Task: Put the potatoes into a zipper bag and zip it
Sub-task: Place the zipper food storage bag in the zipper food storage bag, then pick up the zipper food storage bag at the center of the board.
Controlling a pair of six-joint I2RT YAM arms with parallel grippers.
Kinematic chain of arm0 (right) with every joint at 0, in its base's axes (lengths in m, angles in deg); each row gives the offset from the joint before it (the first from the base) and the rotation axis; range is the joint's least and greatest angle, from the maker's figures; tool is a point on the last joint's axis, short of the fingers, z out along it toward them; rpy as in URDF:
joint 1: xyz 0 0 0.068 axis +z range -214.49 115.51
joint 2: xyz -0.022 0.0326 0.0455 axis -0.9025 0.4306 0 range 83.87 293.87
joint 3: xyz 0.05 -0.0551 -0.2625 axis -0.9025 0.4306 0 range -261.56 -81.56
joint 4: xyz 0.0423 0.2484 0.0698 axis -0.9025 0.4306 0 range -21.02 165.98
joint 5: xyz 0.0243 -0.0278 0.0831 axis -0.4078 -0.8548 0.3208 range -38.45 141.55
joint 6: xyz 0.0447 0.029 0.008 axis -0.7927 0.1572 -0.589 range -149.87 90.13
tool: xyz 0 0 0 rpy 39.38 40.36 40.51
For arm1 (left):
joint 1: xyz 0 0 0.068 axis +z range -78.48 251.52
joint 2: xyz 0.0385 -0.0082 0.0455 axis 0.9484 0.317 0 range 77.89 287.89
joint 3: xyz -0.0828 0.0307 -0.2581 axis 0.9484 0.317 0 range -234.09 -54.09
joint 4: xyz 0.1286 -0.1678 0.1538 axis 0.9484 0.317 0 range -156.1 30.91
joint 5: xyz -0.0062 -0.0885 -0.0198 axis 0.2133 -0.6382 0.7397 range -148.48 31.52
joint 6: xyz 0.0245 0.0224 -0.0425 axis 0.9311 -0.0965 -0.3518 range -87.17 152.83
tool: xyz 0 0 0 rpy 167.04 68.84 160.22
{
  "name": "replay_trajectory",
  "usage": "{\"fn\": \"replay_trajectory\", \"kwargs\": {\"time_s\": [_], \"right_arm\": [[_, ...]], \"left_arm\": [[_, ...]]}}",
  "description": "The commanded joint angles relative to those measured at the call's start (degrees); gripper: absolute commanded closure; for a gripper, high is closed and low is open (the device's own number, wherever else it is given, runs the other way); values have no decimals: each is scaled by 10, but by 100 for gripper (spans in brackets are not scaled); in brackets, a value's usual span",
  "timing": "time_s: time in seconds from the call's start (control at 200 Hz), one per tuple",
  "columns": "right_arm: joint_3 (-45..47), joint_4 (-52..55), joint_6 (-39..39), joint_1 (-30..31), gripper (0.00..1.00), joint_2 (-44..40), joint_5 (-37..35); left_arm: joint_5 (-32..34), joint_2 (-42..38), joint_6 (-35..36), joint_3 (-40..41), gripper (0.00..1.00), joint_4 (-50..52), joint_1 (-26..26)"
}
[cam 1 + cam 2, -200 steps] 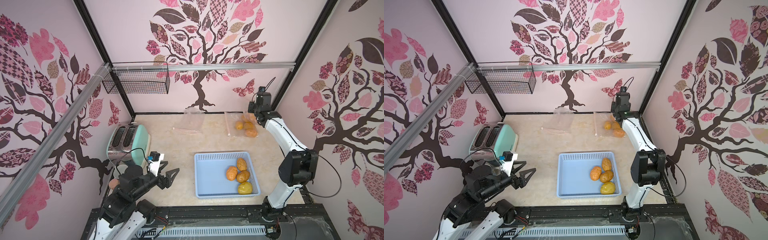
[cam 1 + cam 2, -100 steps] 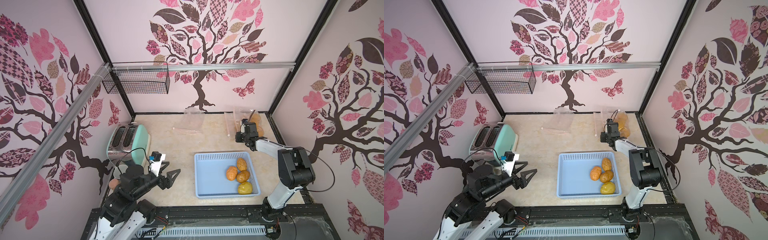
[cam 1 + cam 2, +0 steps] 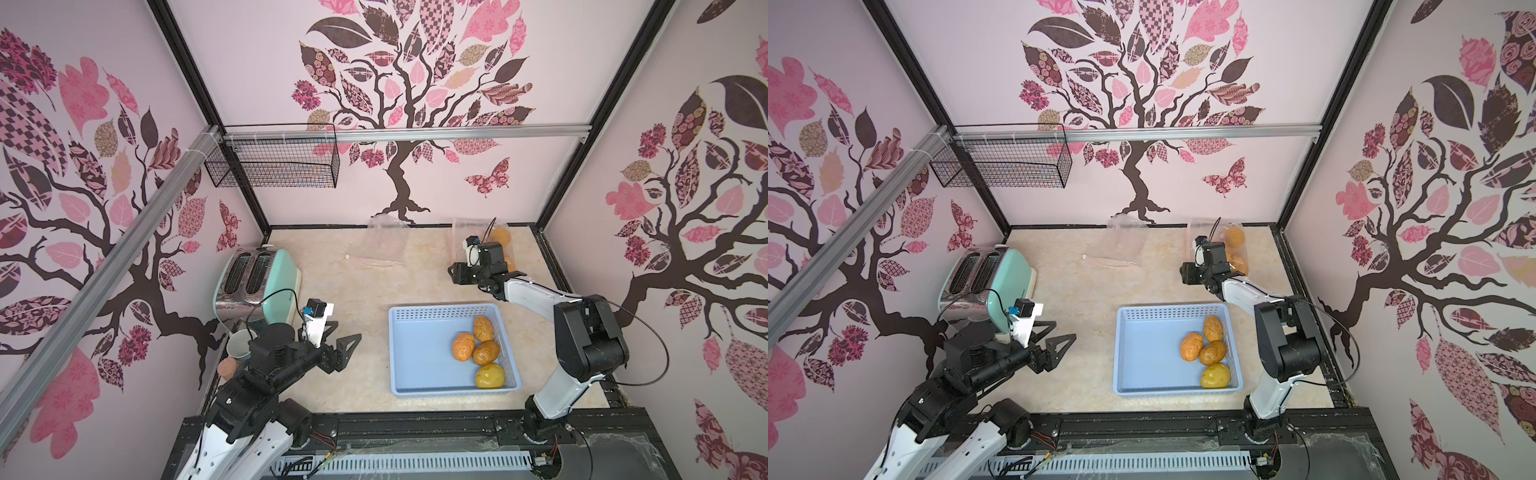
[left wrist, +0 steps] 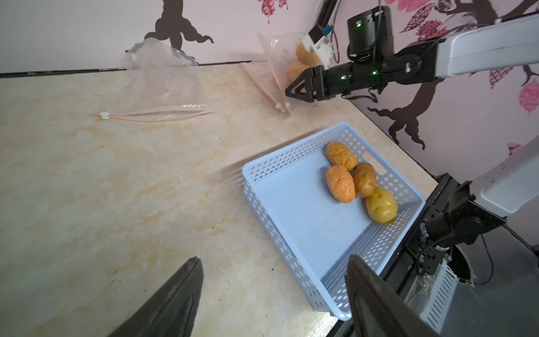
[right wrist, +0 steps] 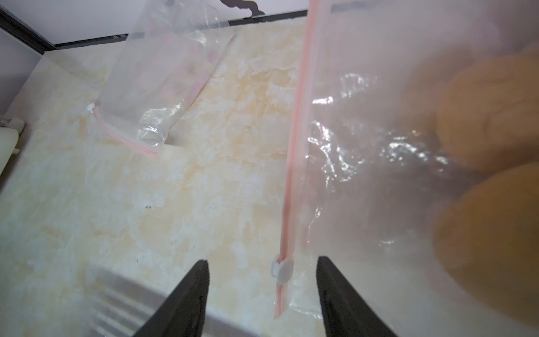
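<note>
Mint-green toaster (image 3: 257, 282) first, standing on the desk (image 3: 365, 291) just behind the left tool (image 3: 1065, 329). That tool hovers above the desk with its jaws spread wide and nothing between them.

Far ahead of it, by the back wall, an empty clear bag (image 3: 384, 243) lies slumped, its pink zip strip on the side nearest the tool.

Ahead of the left tool's fingertips, toward the other arm, sits the blue basket (image 3: 440, 308). Four potatoes (image 3: 486, 352) huddle at the basket's far side from this tool. Three are wrinkled and orange-brown and touch each other, and a smoother yellow one (image 3: 490, 375) rests against them.

Over to the right tool (image 5: 261, 259), which is low over the desk with its jaws parted, gripping nothing. Between its fingers (image 5: 186, 300) sits the white slider (image 5: 281, 270) of the zipper bag (image 5: 364, 131), touching neither finger. The bag's pink strip runs straight away from the tool, but I can't tell whether it is sealed along that length.

Beyond the right tool and off to one side, the bagged potatoes (image 5: 490, 116) show orange-brown through the plastic. I can see at least two, blurred and close.
</note>
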Motion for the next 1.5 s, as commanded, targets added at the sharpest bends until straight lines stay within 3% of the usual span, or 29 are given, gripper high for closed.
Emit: {"fn": "replay_trajectory", "kwargs": {"time_s": [0.0, 0.18, 0.385, 0.57, 0.695, 0.97, 1.281, 1.496], "right_arm": [[21, -27, -44, 12, 35, -95, 19], [149, -88, -109, 54, 35, -227, -4], [250, -95, -163, 106, 37, -358, -25], [307, -148, -209, 119, 40, -414, -20], [301, -155, -221, 124, 40, -404, -2], [289, -146, -196, 130, 42, -363, -8], [152, -76, -36, 205, 41, -217, -107], [-44, 15, 123, 234, 38, -29, -111]], "left_arm": [[56, 22, -22, -1, 19, -13, 3], [164, 124, -97, -52, 6, -20, 8], [123, 297, -157, -112, 4, -72, 49], [111, 340, -218, -70, 4, -165, 89], [77, 349, -245, -33, 4, -232, 125], [-7, 444, -288, -15, 5, -334, 202], [46, 418, -313, 66, 5, -406, 203], [39, 408, -331, 110, 6, -441, 203]]}}
